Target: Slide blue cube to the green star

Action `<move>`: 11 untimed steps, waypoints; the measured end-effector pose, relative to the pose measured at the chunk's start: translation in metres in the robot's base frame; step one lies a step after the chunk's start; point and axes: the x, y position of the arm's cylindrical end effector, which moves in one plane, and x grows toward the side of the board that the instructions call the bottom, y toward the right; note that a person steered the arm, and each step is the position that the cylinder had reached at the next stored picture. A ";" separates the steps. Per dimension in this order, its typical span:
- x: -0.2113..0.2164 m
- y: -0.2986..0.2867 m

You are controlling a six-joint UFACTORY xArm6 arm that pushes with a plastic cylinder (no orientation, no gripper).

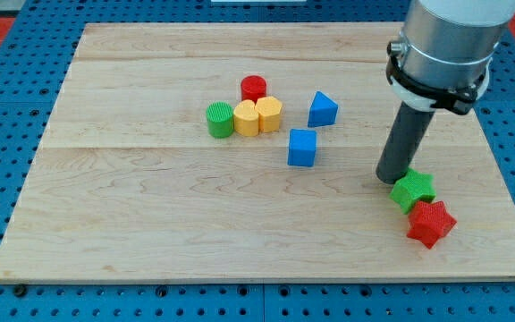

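The blue cube (302,148) sits near the board's middle. The green star (413,190) lies at the view's right, touching the red star (431,223) just below it. My tip (390,177) stands right beside the green star's upper left edge, well to the right of the blue cube. The rod rises from there to the arm's grey body at the view's top right.
A blue triangular block (322,109) sits above and right of the cube. A cluster of a red cylinder (254,88), green cylinder (220,119), yellow heart-like block (247,118) and yellow hexagonal block (269,114) lies left of it. The wooden board (150,224) ends near the stars.
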 end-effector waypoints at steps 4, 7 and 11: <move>-0.074 -0.013; -0.105 -0.178; -0.030 -0.125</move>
